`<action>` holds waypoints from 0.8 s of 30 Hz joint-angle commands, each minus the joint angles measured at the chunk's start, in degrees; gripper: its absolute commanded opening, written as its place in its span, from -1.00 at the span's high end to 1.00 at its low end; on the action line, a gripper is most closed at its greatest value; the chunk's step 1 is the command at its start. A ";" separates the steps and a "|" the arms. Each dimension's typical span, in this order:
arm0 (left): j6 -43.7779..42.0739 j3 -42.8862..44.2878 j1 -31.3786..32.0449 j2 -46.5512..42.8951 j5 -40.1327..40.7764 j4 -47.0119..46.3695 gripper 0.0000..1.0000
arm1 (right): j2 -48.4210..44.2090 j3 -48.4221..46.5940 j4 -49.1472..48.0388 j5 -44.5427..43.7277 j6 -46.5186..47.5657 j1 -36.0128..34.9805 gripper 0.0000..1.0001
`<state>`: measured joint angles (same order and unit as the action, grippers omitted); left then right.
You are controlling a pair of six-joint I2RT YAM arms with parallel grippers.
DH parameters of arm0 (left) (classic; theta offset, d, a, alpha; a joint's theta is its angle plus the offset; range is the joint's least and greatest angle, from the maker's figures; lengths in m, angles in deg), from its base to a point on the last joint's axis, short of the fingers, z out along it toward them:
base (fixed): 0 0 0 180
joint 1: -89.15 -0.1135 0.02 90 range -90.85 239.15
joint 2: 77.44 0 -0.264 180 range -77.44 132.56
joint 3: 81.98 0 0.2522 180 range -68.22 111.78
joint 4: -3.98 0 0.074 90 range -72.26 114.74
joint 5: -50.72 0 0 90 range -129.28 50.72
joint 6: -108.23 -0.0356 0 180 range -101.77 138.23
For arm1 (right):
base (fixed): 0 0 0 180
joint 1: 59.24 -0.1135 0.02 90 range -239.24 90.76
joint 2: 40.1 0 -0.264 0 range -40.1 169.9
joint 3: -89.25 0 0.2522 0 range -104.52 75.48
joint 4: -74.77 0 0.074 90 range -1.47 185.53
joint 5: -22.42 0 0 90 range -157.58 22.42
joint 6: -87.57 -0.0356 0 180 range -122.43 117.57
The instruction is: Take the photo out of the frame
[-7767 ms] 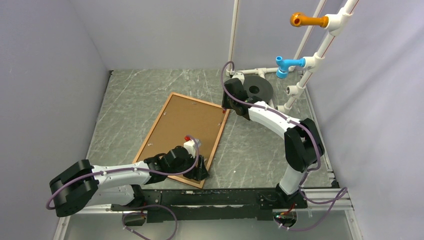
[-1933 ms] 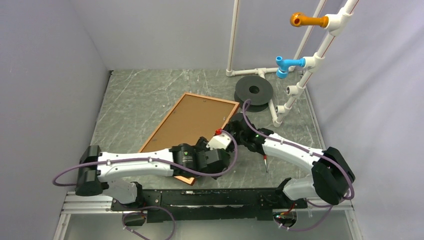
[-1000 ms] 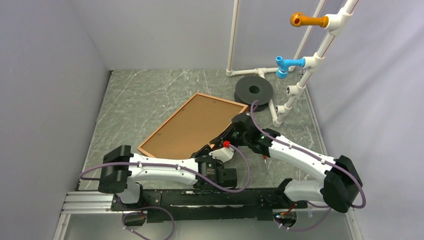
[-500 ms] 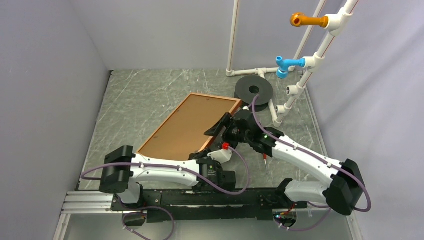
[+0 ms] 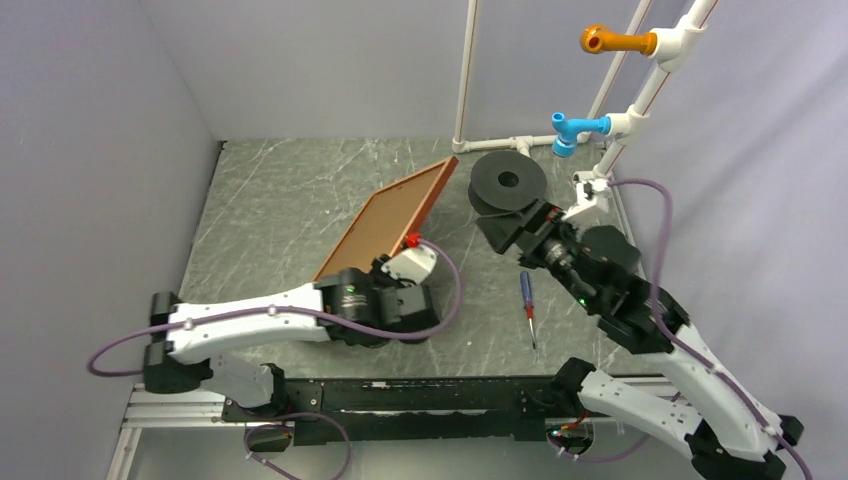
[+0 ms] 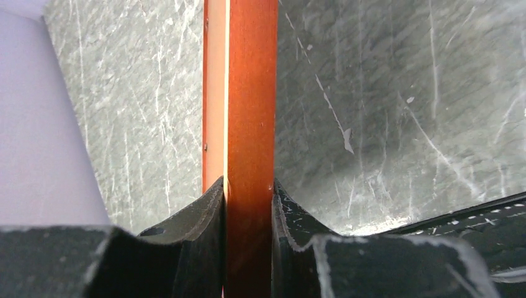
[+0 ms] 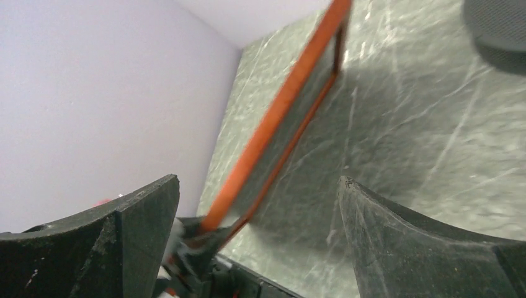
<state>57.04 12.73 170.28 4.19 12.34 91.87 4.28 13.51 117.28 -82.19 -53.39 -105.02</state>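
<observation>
The reddish-brown frame [image 5: 415, 177] stands up on edge, tilted, with its brown backing panel [image 5: 385, 225] facing the top camera. My left gripper [image 5: 392, 265] holds its near end. In the left wrist view the jaws [image 6: 248, 205] are shut on the frame's rail [image 6: 249, 93], both pads pressed flat against it. My right gripper [image 5: 505, 232] hangs open to the right of the frame, apart from it. In its wrist view the wide-spread fingers [image 7: 255, 183] have nothing between them, and the frame [image 7: 291, 93] shows edge-on beyond. The photo is hidden.
A blue-handled screwdriver [image 5: 527, 298] lies on the grey marbled table [image 5: 280, 200] between the arms. Stacked black discs [image 5: 508, 180] sit at the back right, beside a white pipe stand [image 5: 600, 150] with orange and blue fittings. Walls close in left and right.
The frame has swung up from a low tilt to nearly standing on edge. My right gripper opened, let go of it and pulled away to the right. The left arm rose, lifting the frame's near end.
</observation>
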 commanded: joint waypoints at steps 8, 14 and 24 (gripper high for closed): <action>-17.99 2.22 -17.08 -19.57 -17.02 -18.41 1.00 | -7.27 5.41 10.25 -8.14 5.86 0.09 -0.98; -22.80 3.54 -27.86 -22.59 -22.35 -20.76 1.00 | -5.17 7.02 10.99 -6.35 3.82 0.09 -0.96; -22.97 -6.42 -50.73 -29.29 -40.20 -30.41 1.00 | -4.53 9.80 10.56 -5.21 2.87 0.14 -0.95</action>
<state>34.83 8.97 126.98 -21.65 -20.12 72.11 -0.03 22.69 128.91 -88.01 -49.85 -104.91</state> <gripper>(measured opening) 0.283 0.980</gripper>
